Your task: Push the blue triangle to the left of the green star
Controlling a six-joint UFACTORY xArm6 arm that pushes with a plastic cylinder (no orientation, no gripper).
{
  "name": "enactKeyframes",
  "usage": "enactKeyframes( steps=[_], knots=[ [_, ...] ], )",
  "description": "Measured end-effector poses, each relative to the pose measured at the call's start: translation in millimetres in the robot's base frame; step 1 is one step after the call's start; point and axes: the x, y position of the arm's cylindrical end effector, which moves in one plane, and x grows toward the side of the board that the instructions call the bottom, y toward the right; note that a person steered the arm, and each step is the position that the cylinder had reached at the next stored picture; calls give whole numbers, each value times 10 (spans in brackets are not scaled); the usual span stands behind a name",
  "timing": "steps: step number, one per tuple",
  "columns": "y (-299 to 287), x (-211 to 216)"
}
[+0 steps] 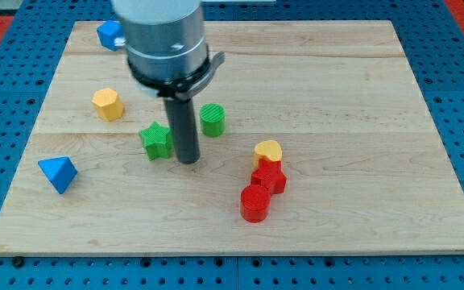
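The blue triangle (57, 173) lies near the board's left edge, toward the view's bottom left. The green star (157, 140) sits left of the board's middle. My tip (188, 159) rests on the board just right of the green star, almost touching it, and far to the right of the blue triangle. The rod rises from the tip into the grey arm body at the view's top.
A green cylinder (212, 119) stands right of the rod. A yellow hexagon block (107, 104) lies up left of the star. A second blue block (109, 35) sits at top left, partly hidden by the arm. A yellow block (268, 151), red star (269, 175) and red cylinder (255, 203) cluster right of centre.
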Motion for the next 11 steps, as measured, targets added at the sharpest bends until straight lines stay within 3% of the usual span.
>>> enactKeyframes(
  steps=[1, 3, 4, 6, 8, 11],
  knots=[
    [-93, 7],
    [-1313, 881],
    [-1998, 888],
    [-1930, 292],
    [-1728, 449],
    [-606, 118]
  ],
)
